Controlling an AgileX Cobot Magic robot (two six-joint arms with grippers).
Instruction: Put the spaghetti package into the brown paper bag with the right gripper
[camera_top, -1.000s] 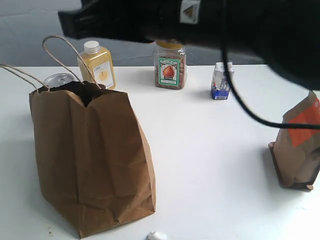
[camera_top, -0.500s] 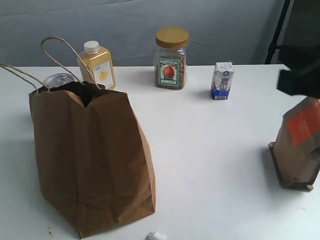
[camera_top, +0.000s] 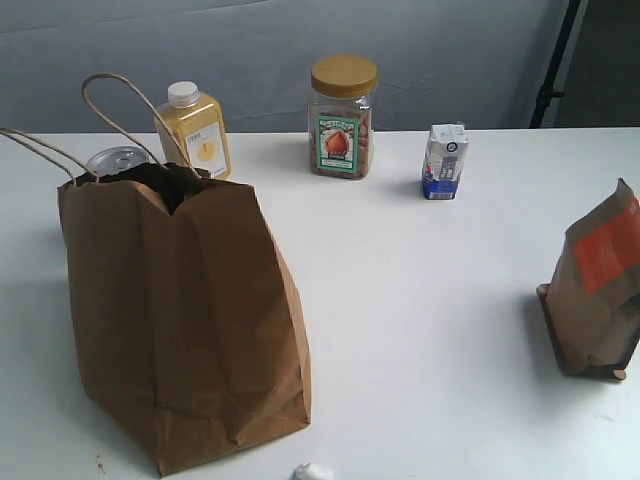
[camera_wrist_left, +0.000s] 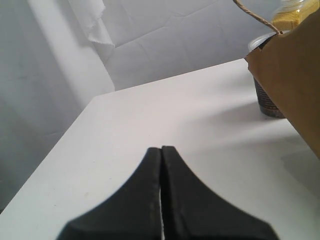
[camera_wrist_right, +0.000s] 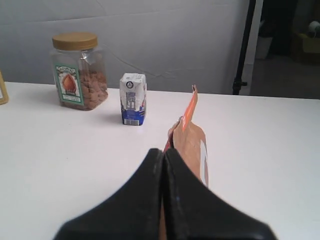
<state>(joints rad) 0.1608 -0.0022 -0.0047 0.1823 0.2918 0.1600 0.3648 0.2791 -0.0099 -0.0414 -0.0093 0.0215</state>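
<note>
The brown paper bag (camera_top: 185, 310) stands upright at the left of the table, mouth open, its cord handles (camera_top: 120, 95) looping up; its edge also shows in the left wrist view as the bag (camera_wrist_left: 295, 75). The spaghetti package shows in no view. My right gripper (camera_wrist_right: 164, 152) is shut with nothing between its fingers, just in front of the small brown pouch (camera_wrist_right: 192, 145). My left gripper (camera_wrist_left: 161, 150) is shut and empty over bare table, to the side of the bag. Neither arm appears in the exterior view.
Along the back stand a juice bottle (camera_top: 195, 130), a gold-lidded nut jar (camera_top: 341, 118) and a small carton (camera_top: 444, 162). A tin can (camera_top: 115, 160) sits behind the bag. The orange-labelled pouch (camera_top: 598, 290) stands at the right. A small white scrap (camera_top: 313, 471) lies at the front edge.
The right arm, which stretched across the top of the exterior view a second ago, has drawn back to the right and left that view. The bag and other items have not moved.
</note>
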